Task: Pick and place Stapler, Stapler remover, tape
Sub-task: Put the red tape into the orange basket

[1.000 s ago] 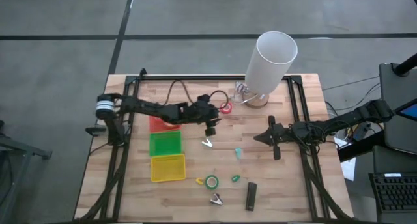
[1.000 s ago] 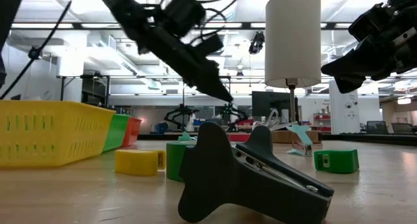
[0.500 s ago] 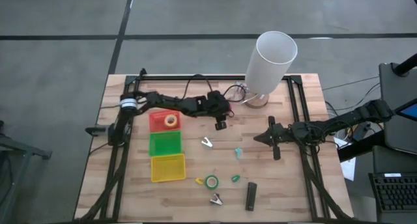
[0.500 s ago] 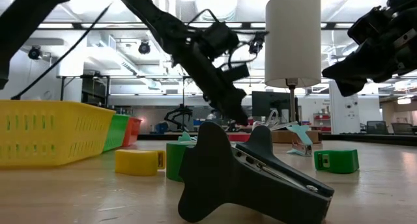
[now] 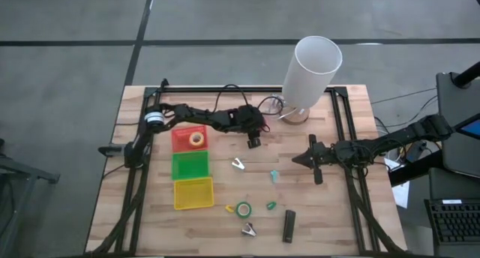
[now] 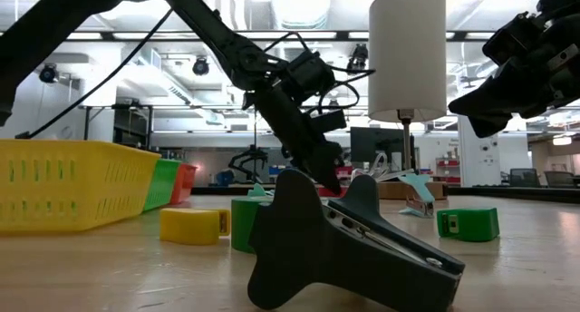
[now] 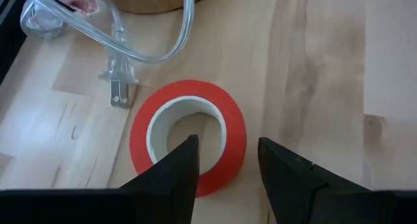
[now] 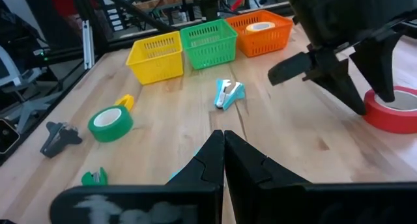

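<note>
My left gripper (image 5: 253, 141) (image 6: 328, 178) is open and low over the red tape roll (image 7: 189, 136), which lies flat on the table near the lamp. In the left wrist view one finger (image 7: 184, 160) is over the roll's hole and the other finger (image 7: 279, 162) is outside its wall. My right gripper (image 5: 298, 160) (image 8: 223, 140) is shut and hovers right of centre. A green tape roll (image 5: 244, 209) and the black stapler (image 5: 289, 226) lie near the near edge. A yellowish roll (image 5: 196, 138) sits in the red tray (image 5: 180, 142). My left gripper (image 7: 227, 146) comes at the red roll from above, slanting, its fingers on either side of the roll's wall (image 7: 234, 129). Whether a finger touches the roll, I cannot tell.
Green tray (image 5: 190, 166) and yellow tray (image 5: 193, 193) stand in a row below the red one. A white lamp (image 5: 315, 67) with a clear cord and plug (image 7: 120, 87) stands by the far edge. Silver claws (image 5: 238, 165) (image 5: 248, 229), a teal piece (image 5: 274, 175) and green bits (image 5: 271, 205) are scattered mid-table.
My left gripper has moved from beside the red tray toward the table's right and far edge and come down over the red tape roll. The arm has cleared the red tray, so the roll inside it now shows. My right arm has kept still.
</note>
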You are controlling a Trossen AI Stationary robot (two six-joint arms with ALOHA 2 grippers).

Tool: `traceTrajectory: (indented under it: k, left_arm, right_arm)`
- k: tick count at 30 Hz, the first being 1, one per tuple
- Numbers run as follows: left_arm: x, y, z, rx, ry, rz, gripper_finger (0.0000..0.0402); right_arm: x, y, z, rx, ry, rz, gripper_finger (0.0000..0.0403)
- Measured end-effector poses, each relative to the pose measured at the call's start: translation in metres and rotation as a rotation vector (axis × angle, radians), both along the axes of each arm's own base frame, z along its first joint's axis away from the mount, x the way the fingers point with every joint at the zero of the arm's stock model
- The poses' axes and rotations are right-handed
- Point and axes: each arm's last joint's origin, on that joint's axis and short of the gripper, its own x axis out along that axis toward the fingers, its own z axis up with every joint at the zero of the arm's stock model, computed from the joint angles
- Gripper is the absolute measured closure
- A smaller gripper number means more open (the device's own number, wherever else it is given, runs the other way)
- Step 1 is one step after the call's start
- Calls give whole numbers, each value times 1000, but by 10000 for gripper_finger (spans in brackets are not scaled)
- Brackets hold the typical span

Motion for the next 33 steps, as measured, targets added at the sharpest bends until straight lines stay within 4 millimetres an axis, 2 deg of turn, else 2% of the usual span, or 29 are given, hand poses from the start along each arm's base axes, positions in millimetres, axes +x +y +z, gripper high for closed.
traceTrajectory:
  k: [10,22,33]
  left_arm:
    - [0,1,-2,3,0,18,309]
    - [0,2,-3,-12,1,4,315]
    - [-1,2,-3,-19,8,-23,369]
  right_arm:
    - [0,0,0,3,2,-1,394]
    - [0,0,0,4,2,-1,394]
    - [0,0,-1,5,10,-2,394]
